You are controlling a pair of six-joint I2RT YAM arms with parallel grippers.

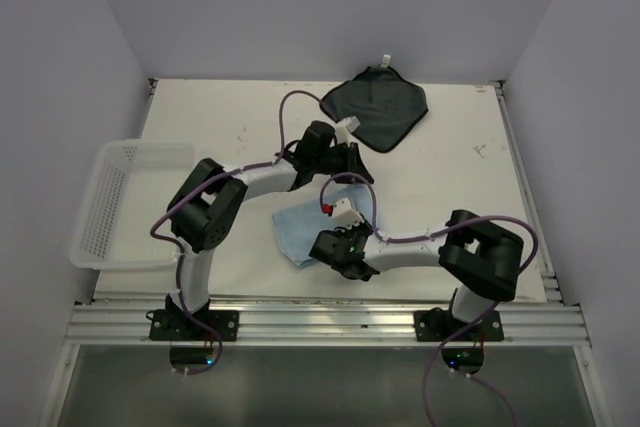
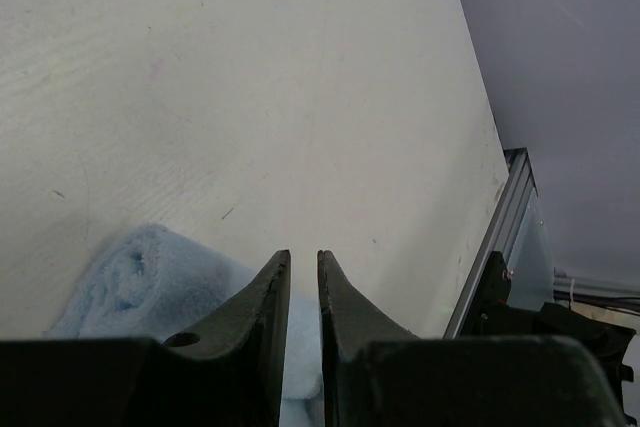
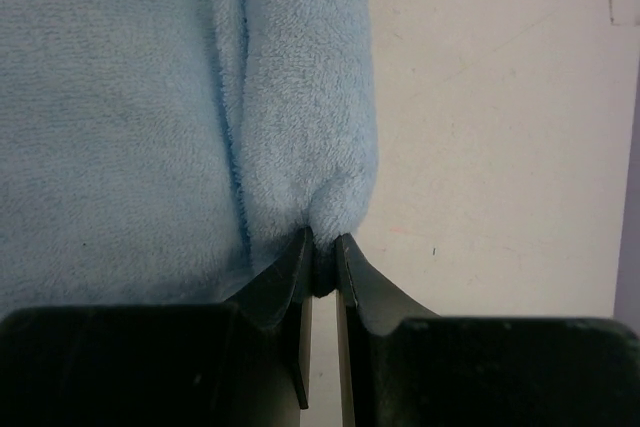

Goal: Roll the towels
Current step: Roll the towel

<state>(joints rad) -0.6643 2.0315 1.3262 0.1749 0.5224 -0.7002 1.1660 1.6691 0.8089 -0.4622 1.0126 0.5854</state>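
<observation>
The white table [image 1: 450,207] has the blue towel [image 1: 300,229] in the middle, partly rolled. My right gripper [image 3: 322,247] pinches the rolled edge. My left gripper [image 2: 303,265] is nearly closed; it holds no cloth. Next, I think: roll on evenly.

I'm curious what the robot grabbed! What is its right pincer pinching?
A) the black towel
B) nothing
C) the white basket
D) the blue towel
D: in the right wrist view the right pincer is shut on an edge of the blue towel.
</observation>
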